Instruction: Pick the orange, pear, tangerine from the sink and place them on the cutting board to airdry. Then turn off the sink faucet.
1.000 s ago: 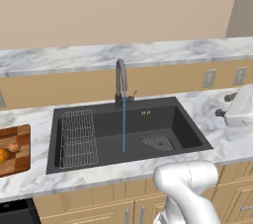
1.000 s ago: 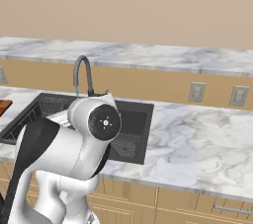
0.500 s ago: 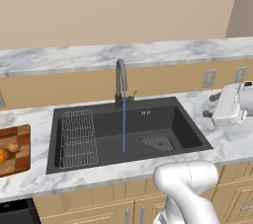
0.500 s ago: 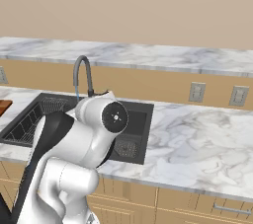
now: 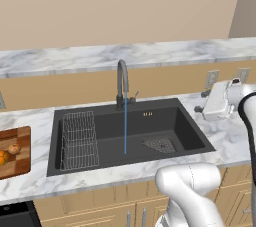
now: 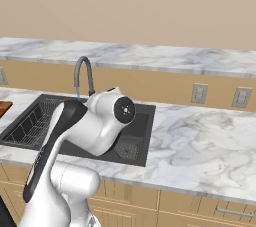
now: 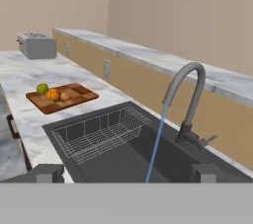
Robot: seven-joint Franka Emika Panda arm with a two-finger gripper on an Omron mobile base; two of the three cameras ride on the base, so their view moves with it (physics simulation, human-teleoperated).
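Note:
On the cutting board [image 7: 79, 95], far left of the sink [image 7: 118, 161], lie the green pear [image 7: 42, 88], a brighter orange fruit [image 7: 52, 94] and a paler orange fruit [image 7: 65, 96]; which is the orange and which the tangerine I cannot tell. The sink faucet [image 7: 190, 94] pours a thin blue stream into the basin, its lever [image 7: 210, 139] sticking out at the base. My gripper [image 7: 123, 173] is open and holds nothing, looking across the basin. In the left base view the gripper [image 5: 201, 101] hovers over the counter right of the sink [image 5: 165, 121], level with the faucet [image 5: 122, 83].
A wire rack [image 5: 77, 138] fills the sink's left side and a drain grate [image 5: 160, 144] sits at its right. A toaster [image 7: 37, 45] stands beyond the board. Wall outlets [image 5: 212, 77] are behind the hand. My arm covers part of the sink [image 6: 145, 116].
The hand has moved left from the picture's right edge toward the sink, and the arm's elbow has risen. The jaws stay open. Water keeps running.

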